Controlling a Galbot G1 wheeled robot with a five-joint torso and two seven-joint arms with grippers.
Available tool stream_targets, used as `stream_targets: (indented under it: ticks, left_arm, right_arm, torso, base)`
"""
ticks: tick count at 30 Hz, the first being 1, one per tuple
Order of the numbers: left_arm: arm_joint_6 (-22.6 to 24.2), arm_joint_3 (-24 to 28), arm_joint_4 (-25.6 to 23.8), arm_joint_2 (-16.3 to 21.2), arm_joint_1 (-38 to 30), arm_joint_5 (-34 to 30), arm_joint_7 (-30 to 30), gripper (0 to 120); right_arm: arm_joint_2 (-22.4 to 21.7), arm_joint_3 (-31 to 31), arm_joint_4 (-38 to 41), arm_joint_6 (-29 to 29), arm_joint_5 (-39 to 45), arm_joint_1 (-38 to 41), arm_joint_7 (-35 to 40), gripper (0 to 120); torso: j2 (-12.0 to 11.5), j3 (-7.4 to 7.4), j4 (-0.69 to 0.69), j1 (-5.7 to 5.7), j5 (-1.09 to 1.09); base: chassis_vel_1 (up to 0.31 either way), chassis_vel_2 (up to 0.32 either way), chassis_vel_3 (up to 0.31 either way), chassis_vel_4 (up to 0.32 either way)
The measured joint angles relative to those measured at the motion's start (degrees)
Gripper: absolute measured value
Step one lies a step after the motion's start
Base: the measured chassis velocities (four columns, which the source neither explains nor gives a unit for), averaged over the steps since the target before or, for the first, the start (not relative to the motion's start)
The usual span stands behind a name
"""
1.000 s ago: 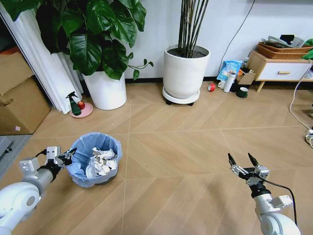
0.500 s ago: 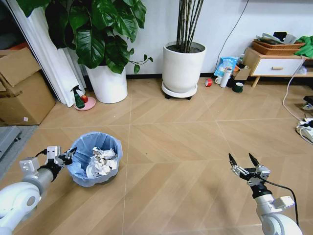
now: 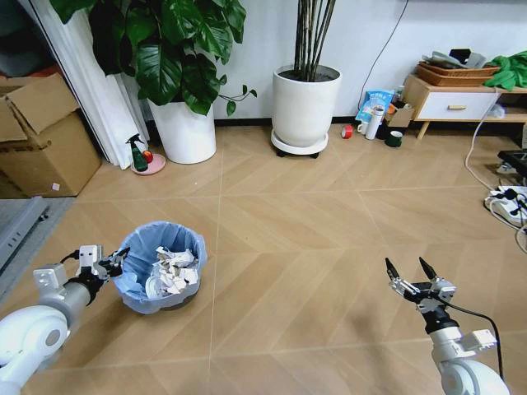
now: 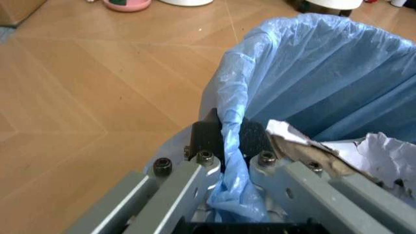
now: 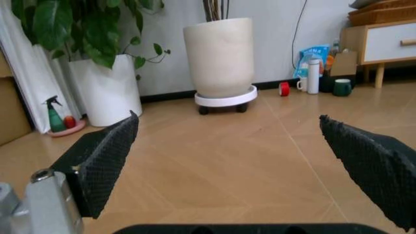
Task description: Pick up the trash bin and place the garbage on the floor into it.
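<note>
Two grippers low over wood floor (image 3: 329, 247): left gripper (image 3: 114, 262) clamped on rim of trash bin (image 3: 140, 280), blue liner pinched between its fingers (image 4: 208, 139). Bin at front left, holding crumpled white paper (image 3: 173, 267). Right gripper (image 3: 410, 270) at front right, spread wide, gripping nothing.

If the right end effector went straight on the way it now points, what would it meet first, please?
The right end effector points over bare floor; likely first the white plant pot on its wheeled stand, though depth is unclear.
</note>
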Motion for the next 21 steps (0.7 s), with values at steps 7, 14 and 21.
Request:
stream_targets:
  ticks: [7,14,21]
  left_arm:
    - [0.0,0.1,0.1,-0.1,0.0,0.1,0.0,0]
    - [0.0,0.2,0.3,-0.2,-0.2,0.1,0.0,0]
    - [0.0,0.3,0.3,-0.2,-0.2,0.1,0.0,0]
  right_arm:
    - [0.0,-0.1,0.0,0.0,0.1,-0.1,0.0,100]
    - [-0.1,-0.1,-0.1,0.0,0.3,-0.1,-0.2,100]
    - [0.0,-0.1,-0.1,0.1,0.3,-0.2,-0.5,100]
  torso:
    - [0.0,0.00,-0.01,0.00,0.01]
    - [0.0,0.00,-0.02,0.00,0.03]
    - [0.0,0.00,-0.01,0.00,0.03]
  base:
    - [0.146,-0.152,-0.158,0.150]
    - [0.161,-0.160,-0.167,0.158]
    - [0.142,-0.142,-0.136,0.147]
